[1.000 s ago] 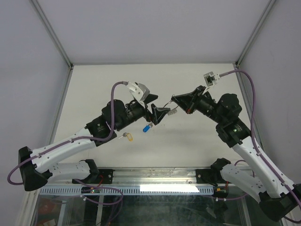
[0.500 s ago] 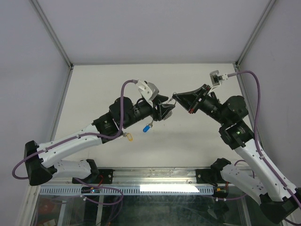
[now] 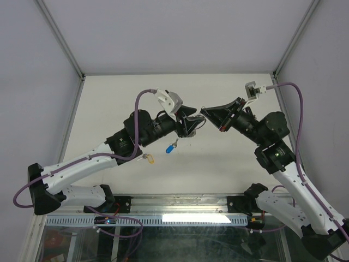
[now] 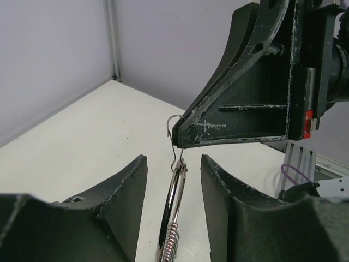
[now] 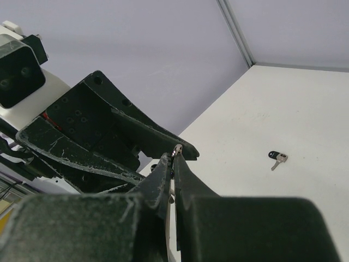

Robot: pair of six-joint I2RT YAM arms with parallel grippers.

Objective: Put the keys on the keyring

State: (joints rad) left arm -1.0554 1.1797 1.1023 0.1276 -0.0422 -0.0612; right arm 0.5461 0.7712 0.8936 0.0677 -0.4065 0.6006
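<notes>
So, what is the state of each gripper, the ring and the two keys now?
Left gripper: open, fingers either side of the ring.
Right gripper: shut on the ring's wire end.
Ring: held above the table, edge-on.
Blue key: loose on the table, not on the ring.
Yellow key: loose on the table, not on the ring.

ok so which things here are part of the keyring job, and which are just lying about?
Job:
- keyring, between left gripper and right gripper
- blue-headed key and yellow-tagged key, both lying on the table

Just there:
- purple cables
- frame posts
</notes>
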